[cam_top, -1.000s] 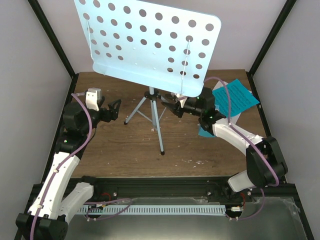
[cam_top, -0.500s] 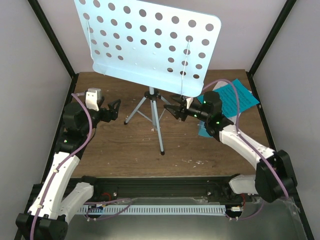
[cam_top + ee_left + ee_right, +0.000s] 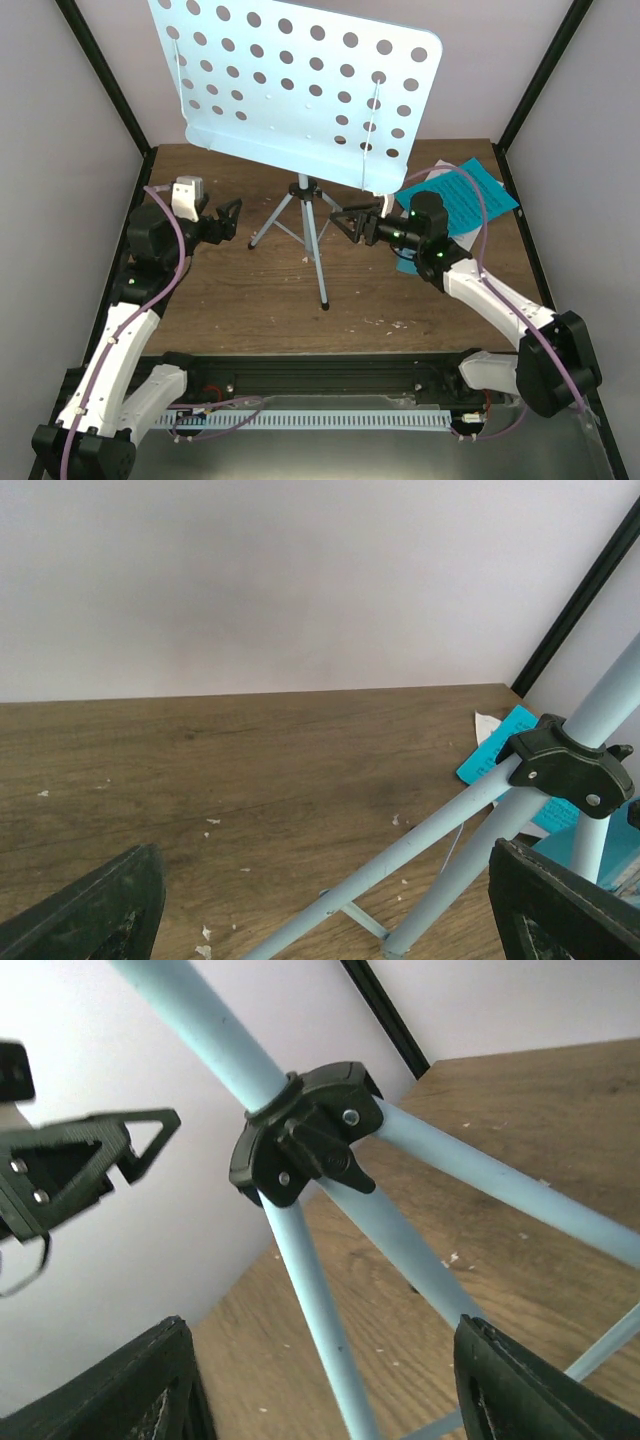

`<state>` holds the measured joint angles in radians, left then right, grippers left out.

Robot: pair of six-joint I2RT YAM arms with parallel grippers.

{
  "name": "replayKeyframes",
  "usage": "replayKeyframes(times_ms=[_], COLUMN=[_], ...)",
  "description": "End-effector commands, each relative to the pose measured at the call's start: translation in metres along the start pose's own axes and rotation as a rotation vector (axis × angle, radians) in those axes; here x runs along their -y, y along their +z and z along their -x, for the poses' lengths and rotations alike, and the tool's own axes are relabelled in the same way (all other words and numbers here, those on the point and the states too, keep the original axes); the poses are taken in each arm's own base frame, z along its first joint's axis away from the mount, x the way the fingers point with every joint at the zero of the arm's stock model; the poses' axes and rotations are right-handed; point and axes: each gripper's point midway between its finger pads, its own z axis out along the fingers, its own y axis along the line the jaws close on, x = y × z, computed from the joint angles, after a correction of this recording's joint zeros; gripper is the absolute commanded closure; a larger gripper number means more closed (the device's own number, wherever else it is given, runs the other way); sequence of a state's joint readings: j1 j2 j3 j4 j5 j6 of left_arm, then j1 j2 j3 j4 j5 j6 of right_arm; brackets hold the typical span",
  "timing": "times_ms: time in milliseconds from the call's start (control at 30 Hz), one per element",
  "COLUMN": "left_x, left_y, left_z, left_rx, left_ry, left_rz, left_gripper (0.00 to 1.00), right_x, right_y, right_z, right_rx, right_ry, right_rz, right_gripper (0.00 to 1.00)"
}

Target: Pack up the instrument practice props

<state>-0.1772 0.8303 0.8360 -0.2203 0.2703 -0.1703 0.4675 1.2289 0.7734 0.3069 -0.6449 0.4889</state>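
right gripper (image 3: 342,221) has shifted slightly rightward, jaws spread, facing the upright post of the music stand (image 3: 300,100) standing mid table (image 3: 230,310) (left gripper (image 3: 230,217), also spread, sits farther away).

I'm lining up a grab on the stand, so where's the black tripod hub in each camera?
Top external: hub at centre, just below the plate's front edge.
Left wrist: hub at the right edge, mid-height.
Right wrist: hub at upper centre.
Shared landmark: the pale blue legs fanning out of the hub.
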Motion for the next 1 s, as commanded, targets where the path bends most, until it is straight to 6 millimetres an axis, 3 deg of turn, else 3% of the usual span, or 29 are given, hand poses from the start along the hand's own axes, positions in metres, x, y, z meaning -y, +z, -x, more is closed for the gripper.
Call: replayKeyframes(times_ms=[0,267,333,500,967], left_x=[0.0,-0.002,-0.002,-0.001,-0.002], left_y=[-0.002,0.0,0.0,0.001,0.001], left_z=[0.004,0.002,0.001,0.0,-0.001], left_rx=[0.012,0.0,-0.001,-0.008,-0.015], left_ry=[0.012,0.009,0.01,0.011,0.013], left_rz=[0.003,0.009,0.007,0.002,0.006], left_gripper=[0.1,0.11,0.11,0.11,0.11], right_x=[-0.019,-0.018,-0.013,-0.008,-0.017], right_y=[0.002,0.024,0.028,0.038,0.047], right_z=[0.033,0.046,0.046,0.043,0.055], right_rx=[0.058,0.008,0.012,-0.003,0.034], right_ry=[0.249,0.554,0.615,0.644,0.667], right_rz=[0.065,0.108,0.106,0.131,0.208], right_gripper=[0.27,0.25,0.19,0.15,0.28])
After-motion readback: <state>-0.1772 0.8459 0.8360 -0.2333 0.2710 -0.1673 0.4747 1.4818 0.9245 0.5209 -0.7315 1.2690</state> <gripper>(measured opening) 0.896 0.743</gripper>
